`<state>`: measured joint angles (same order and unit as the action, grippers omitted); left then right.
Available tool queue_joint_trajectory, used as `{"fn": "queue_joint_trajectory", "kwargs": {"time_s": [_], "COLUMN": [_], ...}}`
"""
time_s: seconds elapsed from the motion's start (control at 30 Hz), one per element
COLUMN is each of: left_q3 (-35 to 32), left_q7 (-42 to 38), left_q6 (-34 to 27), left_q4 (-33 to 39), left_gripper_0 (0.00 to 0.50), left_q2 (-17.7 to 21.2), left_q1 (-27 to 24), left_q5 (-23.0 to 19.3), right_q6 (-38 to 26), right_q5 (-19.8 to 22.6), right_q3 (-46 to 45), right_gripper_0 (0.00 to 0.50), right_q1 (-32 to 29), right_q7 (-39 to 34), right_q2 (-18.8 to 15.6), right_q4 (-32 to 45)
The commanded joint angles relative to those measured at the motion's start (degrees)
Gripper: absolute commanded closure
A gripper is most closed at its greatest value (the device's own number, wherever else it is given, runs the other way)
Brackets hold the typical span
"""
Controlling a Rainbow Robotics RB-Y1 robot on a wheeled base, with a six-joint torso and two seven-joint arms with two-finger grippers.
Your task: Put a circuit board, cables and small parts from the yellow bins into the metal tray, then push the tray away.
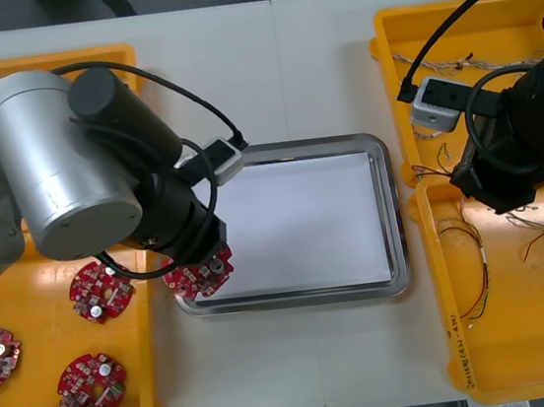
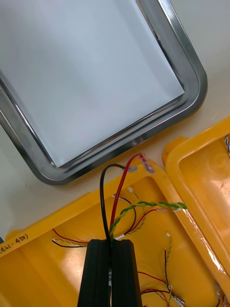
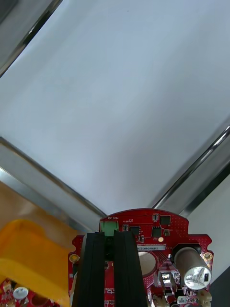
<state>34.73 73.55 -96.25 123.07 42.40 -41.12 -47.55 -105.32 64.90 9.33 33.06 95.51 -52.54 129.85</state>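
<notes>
My left gripper (image 3: 109, 240) is shut on the edge of a round red circuit board (image 3: 158, 235), held above the near left corner of the metal tray (image 1: 387, 199); the front view shows that board (image 1: 199, 274) under the left arm at the tray's rim. The tray's inside is white and bare. My right gripper (image 2: 111, 244) is shut on a bundle of cables (image 2: 125, 184), red, black and twisted yellow-green, lifted above the near right yellow bin (image 2: 57, 225), close to the tray's corner (image 2: 194, 96). The right arm (image 1: 528, 142) hides that gripper from above.
Three more red circuit boards (image 1: 100, 290) lie in the near left yellow bin (image 1: 147, 398). Loose cables (image 1: 538, 230) lie in the near right bin, and twisted cables (image 1: 464, 65) in the far right bin. Bare table lies beyond and in front of the tray.
</notes>
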Motion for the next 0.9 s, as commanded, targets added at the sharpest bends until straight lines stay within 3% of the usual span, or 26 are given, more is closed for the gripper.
{"fn": "queue_joint_trajectory", "kwargs": {"time_s": [0.03, 0.37, 0.9], "left_q3": [3.86, 9.31, 12.91], "left_q7": [-7.72, -8.78, -8.16], "left_q6": [2.56, 7.13, 13.02], "left_q4": [-2.23, -5.65, -11.54], "left_gripper_0": [0.500, 0.500, 0.500], "left_q2": [-3.38, -4.87, -4.87], "left_q1": [-3.80, -4.50, -4.85], "left_q5": [2.63, 5.97, 7.55], "right_q6": [0.55, 0.90, 0.90], "right_q5": [0.67, -0.12, -0.21], "right_q3": [0.96, 3.59, 4.21], "right_gripper_0": [0.500, 0.500, 0.500], "right_q1": [2.10, 3.59, 3.77], "right_q7": [-1.64, -1.91, -1.91], "right_q2": [-2.21, -2.83, -2.92], "right_q4": [0.05, 0.14, 0.14]}}
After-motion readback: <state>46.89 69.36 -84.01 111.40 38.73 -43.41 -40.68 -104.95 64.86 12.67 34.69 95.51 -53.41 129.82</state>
